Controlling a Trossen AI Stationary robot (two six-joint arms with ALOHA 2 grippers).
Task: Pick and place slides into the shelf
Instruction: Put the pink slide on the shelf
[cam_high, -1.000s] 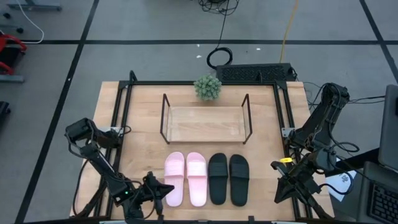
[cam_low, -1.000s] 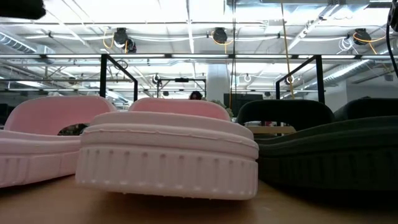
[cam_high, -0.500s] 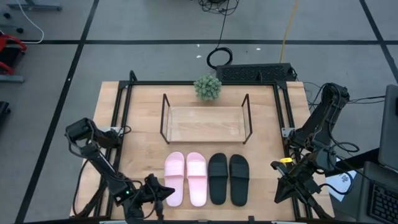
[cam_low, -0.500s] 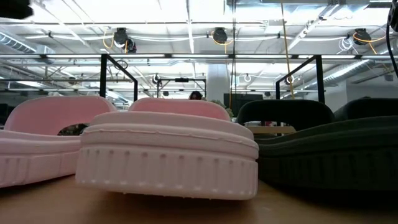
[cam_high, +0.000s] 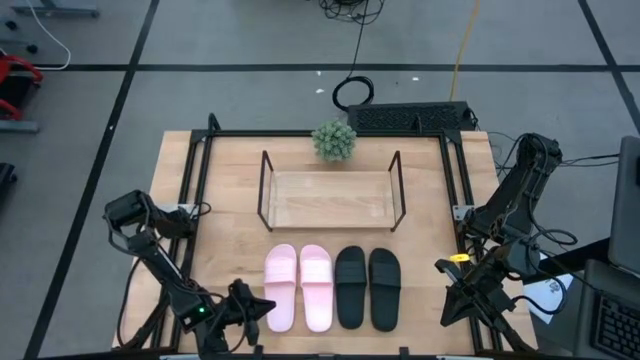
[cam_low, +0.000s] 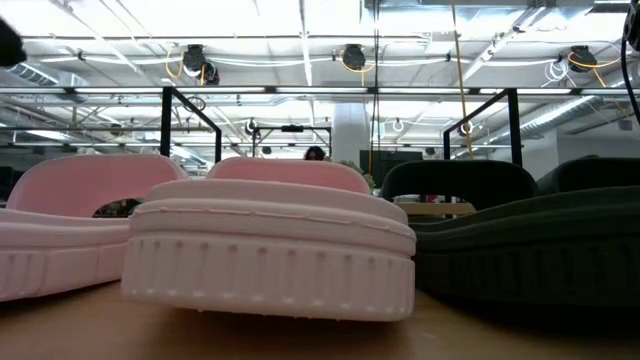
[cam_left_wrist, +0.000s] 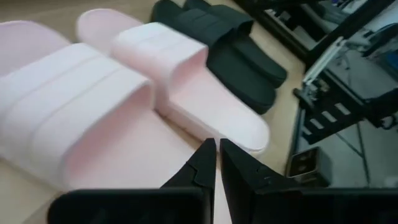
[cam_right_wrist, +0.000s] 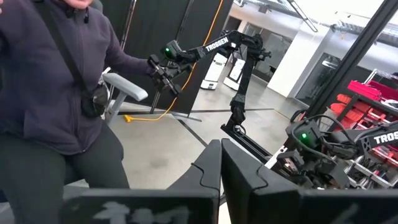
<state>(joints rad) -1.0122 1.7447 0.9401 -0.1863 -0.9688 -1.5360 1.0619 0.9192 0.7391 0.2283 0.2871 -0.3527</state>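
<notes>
Four slides lie sole-down in a row near the table's near edge: a light pink pair (cam_high: 281, 287) (cam_high: 317, 286) and a matte black pair (cam_high: 350, 287) (cam_high: 384, 288). The shelf (cam_high: 330, 198) stands behind them on its wooden base, with nothing on it. My left gripper (cam_high: 266, 308) is shut and hovers by the heel end of the leftmost pink slide (cam_left_wrist: 74, 124), at its outer side. My right gripper (cam_high: 470, 300) is shut and waits over the table, near its right edge toward the near corner. In the low view the pink slide (cam_low: 270, 260) fills the front, with a black slide (cam_low: 530, 250) beside it.
A small green plant (cam_high: 334, 140) sits behind the shelf at the far edge. A black metal frame (cam_high: 200, 180) runs along the table's left, right and far sides. A person in a dark jacket (cam_right_wrist: 56, 93) shows in the right wrist view, beyond the table.
My left gripper has drawn back a little toward the table's left near corner, away from the pink slide, still shut. The slides lie where they were.
</notes>
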